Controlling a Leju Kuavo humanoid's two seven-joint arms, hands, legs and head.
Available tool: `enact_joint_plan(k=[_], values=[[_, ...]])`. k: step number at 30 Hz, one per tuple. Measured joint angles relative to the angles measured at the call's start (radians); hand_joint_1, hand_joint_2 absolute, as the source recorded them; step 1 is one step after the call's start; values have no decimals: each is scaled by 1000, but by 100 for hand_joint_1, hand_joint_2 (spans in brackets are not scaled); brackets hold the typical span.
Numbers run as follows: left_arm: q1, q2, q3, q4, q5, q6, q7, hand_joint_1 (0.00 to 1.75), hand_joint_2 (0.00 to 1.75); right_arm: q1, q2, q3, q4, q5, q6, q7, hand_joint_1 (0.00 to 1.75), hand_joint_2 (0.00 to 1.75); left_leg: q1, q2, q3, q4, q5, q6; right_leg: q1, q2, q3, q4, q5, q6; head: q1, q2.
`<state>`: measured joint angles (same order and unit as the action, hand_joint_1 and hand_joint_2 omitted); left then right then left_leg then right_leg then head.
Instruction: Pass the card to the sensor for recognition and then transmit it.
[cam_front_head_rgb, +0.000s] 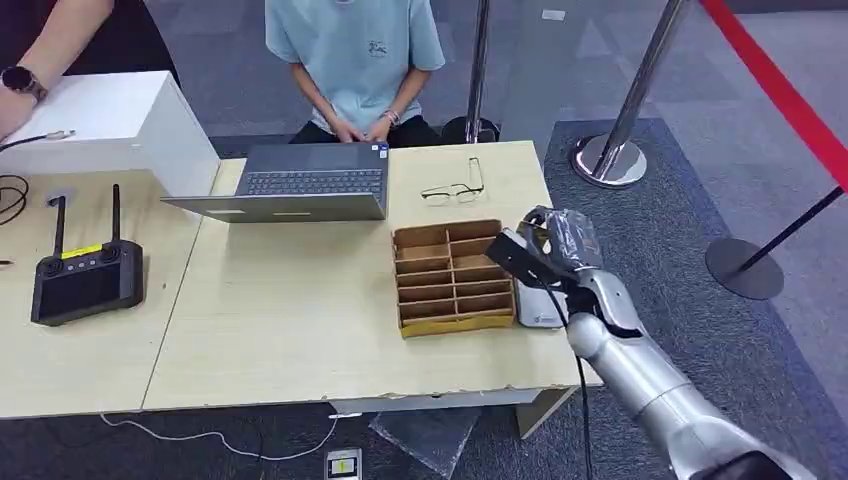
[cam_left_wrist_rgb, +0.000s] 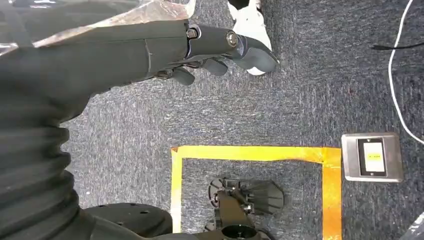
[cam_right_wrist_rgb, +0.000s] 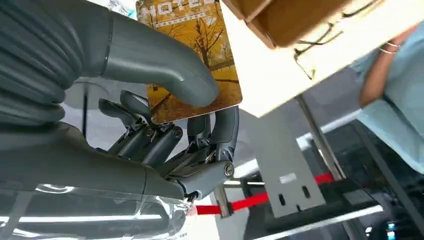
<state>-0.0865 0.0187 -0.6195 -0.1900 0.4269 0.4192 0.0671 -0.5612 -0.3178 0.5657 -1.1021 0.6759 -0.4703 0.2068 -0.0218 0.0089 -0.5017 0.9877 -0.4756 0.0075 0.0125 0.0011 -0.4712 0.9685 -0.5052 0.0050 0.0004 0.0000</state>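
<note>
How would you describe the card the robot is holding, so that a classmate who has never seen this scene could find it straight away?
Start at the pale wooden table and go to the brown divided cardboard box near its right end. Just beside that box is the robot's right hand, pinching the card between thumb and fingers. Unlike anything nearby, it is a yellow-orange card printed with autumn trees.

You have a pale wooden table (cam_front_head_rgb: 290, 330). On it lie a laptop (cam_front_head_rgb: 290, 185) at the far edge, glasses (cam_front_head_rgb: 455, 188) to its right, and a cardboard divider box (cam_front_head_rgb: 450, 275) near the right edge.
</note>
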Motion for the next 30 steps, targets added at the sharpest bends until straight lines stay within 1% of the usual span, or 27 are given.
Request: enact_joint_plan(k=[4, 9, 11, 13, 15, 19, 25, 30], values=[[0, 0, -3, 0, -1, -3, 0, 0, 175, -9, -8, 0, -42, -17, 30, 0, 175, 175, 0, 0, 0, 0, 0, 0, 0, 0, 0, 0, 0, 0, 0, 0], [0, 0, -14, 0, -4, -8, -1, 0, 175, -20, -15, 0, -79, -17, 51, 4, 175, 175, 0, 0, 0, 0, 0, 0, 0, 0, 0, 0, 0, 0, 0, 0], [0, 0, -17, 0, -6, -11, 0, 0, 175, -30, -17, 0, -97, -3, 84, 33, 175, 175, 0, 0, 0, 0, 0, 0, 0, 0, 0, 0, 0, 0, 0, 0], [0, 0, -21, 0, -7, -12, 4, 0, 175, -60, -14, 4, -117, 21, 131, 79, 175, 175, -1, 0, -1, 0, 0, 0, 0, 0, -1, 2, 0, 0, 0, 0], [-1, 1, -24, 0, -6, -14, 4, 0, 175, -113, 1, 13, -118, 37, 161, 101, 175, 175, -1, 0, -1, 0, 1, -1, 0, 0, -2, 2, 0, 0, 0, 0], [-4, 2, -26, 0, -3, -18, 6, 0, 175, -208, 37, 30, -103, 49, 172, 107, 175, 175, 0, 1, -1, 0, 1, -1, 0, 0, -1, 2, 0, 0, 0, 0], [-5, 2, -32, 0, -4, -21, 10, 0, 175, -264, 82, 58, -69, 55, 172, 101, 175, 175, 0, 0, -2, 0, 1, -1, 0, 0, -2, 2, 0, 0, 0, 0], [-5, 2, -41, 0, -4, -24, 17, 0, 175, -305, 108, 82, -25, 49, 164, 86, 175, 175, 0, 1, -2, 0, 1, -1, 0, 0, -2, 2, 0, 0, 0, 0]])
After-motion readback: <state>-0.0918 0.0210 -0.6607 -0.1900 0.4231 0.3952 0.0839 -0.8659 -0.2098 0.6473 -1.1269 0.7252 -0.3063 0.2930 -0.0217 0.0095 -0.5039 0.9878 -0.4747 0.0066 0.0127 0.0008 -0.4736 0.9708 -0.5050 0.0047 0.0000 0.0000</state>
